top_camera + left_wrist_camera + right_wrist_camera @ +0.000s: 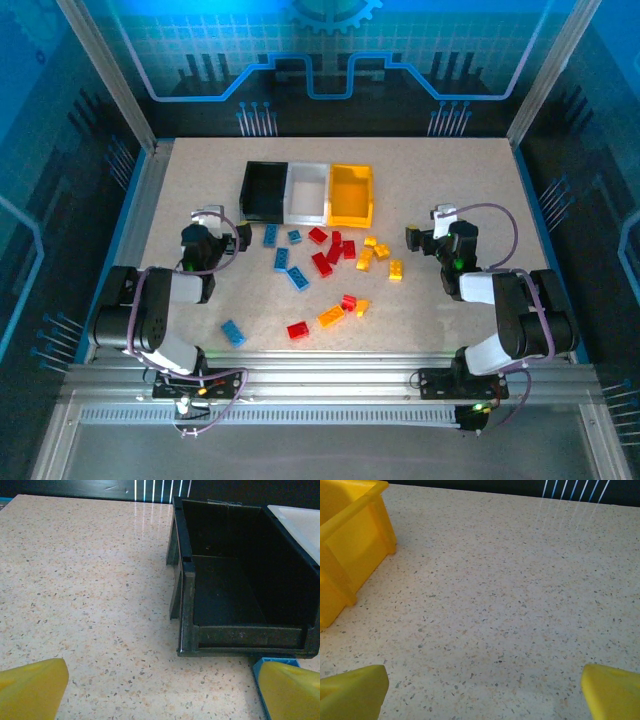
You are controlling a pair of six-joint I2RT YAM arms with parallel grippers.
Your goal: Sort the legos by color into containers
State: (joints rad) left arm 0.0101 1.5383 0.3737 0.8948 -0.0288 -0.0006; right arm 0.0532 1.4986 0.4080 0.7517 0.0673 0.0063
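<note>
Seemingly empty black bin (187, 605), white bin (307, 216), yellow bin (351, 216)

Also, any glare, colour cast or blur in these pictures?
Top external: blue cast at the edges, legos sharp. Left wrist: pale glare streaks on the table at its far edge; left fingers soft. Right wrist: same streaks top right; right fingers soft.

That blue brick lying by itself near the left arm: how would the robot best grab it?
Straight down with the left tool, closing across the blue brick's two long sides. It lies flat and askew, with bare table all round, and that way is narrowest.
</note>
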